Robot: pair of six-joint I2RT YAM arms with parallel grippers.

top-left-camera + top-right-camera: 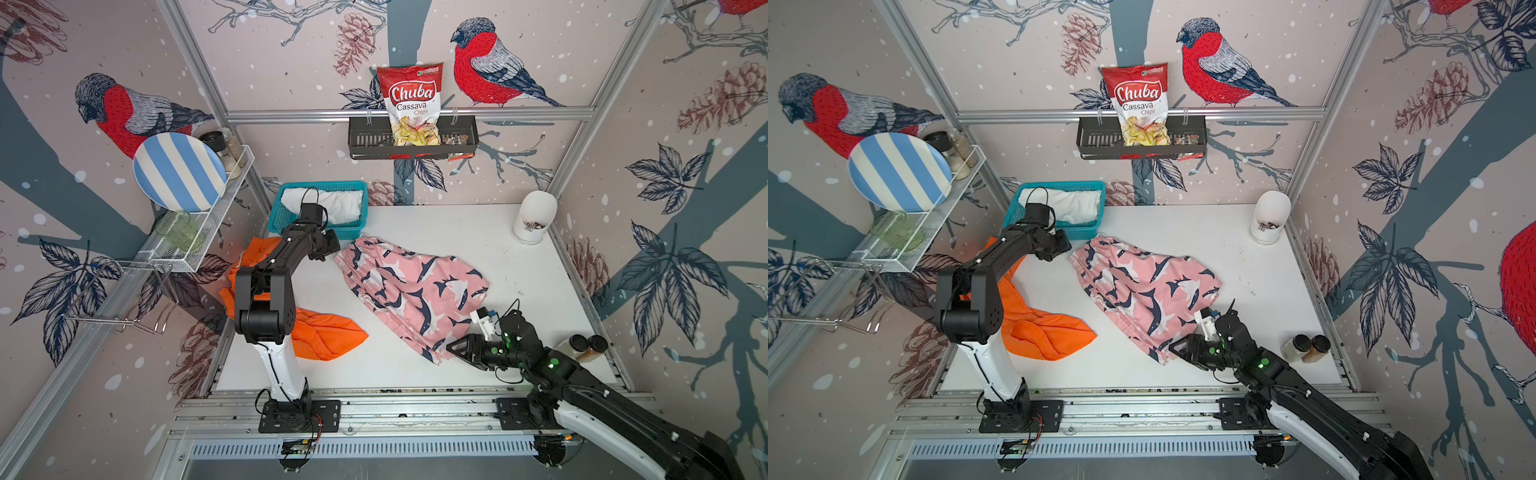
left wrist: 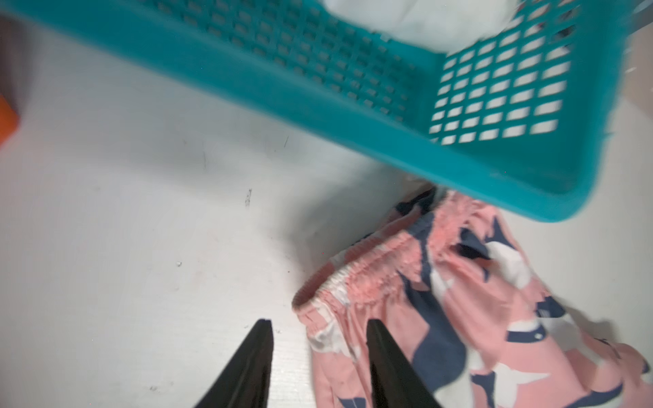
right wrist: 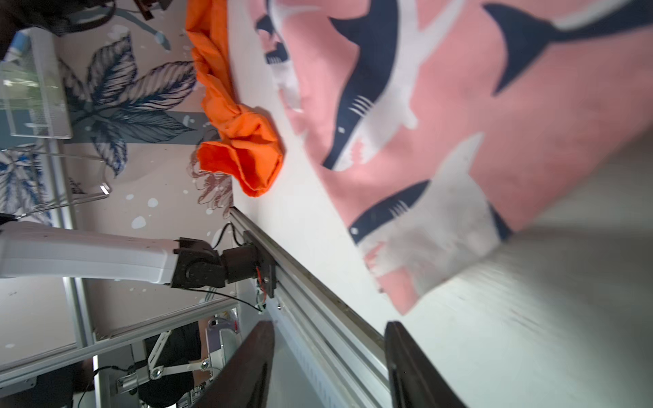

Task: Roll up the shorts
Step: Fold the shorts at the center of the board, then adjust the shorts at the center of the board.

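On the white table [image 1: 519,266], mid-surface, I see the pink shark-print shorts [image 1: 411,291] lying spread flat, not rolled. Left gripper [image 2: 319,323]: jaws parted with nothing between them, poised just beside the gathered waistband end, near the teal basket [image 1: 278,220]. Right gripper [image 3: 329,324]: jaws parted and empty, just off the hem corner at the opposite end. The orange shorts [image 1: 328,334] lie crumpled at the table's left edge, partly hidden by the left arm. The white shorts [image 1: 340,203] sit inside the basket.
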